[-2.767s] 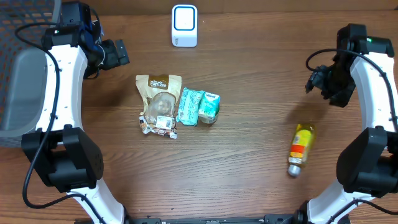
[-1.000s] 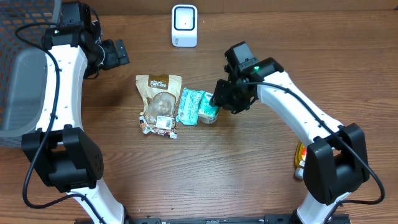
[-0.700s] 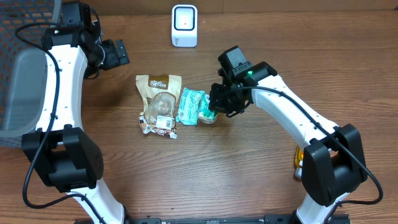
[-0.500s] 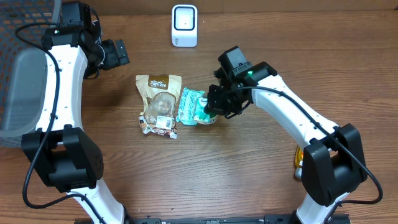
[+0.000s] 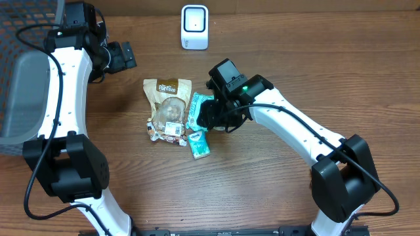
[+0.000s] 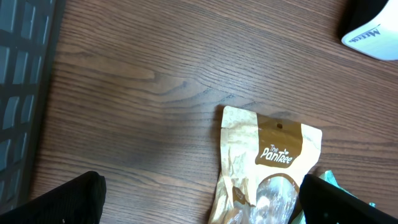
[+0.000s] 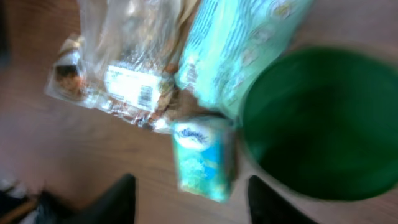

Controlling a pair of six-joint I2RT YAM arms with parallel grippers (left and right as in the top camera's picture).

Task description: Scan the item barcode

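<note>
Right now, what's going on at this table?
The right gripper hovers, jaws apart and empty, over the pile at mid-table. Below it lie a small Kleenex tissue pack, a teal packet and a PanTree snack pouch. The left gripper sits open and idle near the far left. Nothing is in front of the barcode scanner at the far edge, so no scan is under way.

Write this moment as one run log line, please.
task: scan barcode | right gripper: jaws open, tissue pack not held | left gripper: jaws open | scanner: no item near
</note>
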